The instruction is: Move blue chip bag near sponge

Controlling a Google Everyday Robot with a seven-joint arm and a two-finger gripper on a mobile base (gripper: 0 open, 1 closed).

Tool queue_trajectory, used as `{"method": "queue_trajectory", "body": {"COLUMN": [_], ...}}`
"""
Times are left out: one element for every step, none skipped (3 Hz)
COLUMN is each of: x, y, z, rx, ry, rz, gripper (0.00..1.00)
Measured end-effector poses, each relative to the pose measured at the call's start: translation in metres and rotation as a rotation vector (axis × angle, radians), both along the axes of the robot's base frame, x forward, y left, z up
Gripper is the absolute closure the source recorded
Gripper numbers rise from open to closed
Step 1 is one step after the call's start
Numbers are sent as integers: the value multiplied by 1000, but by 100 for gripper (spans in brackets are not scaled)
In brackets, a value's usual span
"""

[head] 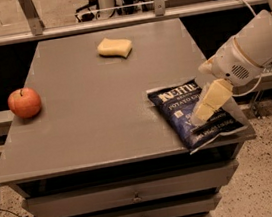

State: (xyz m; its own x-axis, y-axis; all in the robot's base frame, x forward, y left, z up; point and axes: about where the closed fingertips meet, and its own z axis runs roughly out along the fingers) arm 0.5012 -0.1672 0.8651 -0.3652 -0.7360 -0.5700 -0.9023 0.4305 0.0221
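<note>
The blue chip bag (184, 111) lies flat at the front right corner of the grey table (99, 100), its lower end at the table's edge. The pale yellow sponge (115, 47) sits at the back middle of the table, far from the bag. My gripper (204, 111), with cream-coloured fingers, hangs from the white arm (254, 48) coming in from the right. It is over the right half of the bag and hides part of its lettering.
A red apple (24, 102) sits near the table's left edge. The table has drawers (133, 196) below its front. A metal rail (113, 21) runs behind the table. Speckled floor lies to the right.
</note>
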Motion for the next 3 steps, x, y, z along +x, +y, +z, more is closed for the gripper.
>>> {"method": "queue_trajectory", "body": {"x": [0,3,3], "y": [-4,0,2], "z": [-17,-21,-15], "rx": [7,20,29], "ry": [28,51,55], "rz": [-15,-17,-19], "gripper": [18,49,80]}}
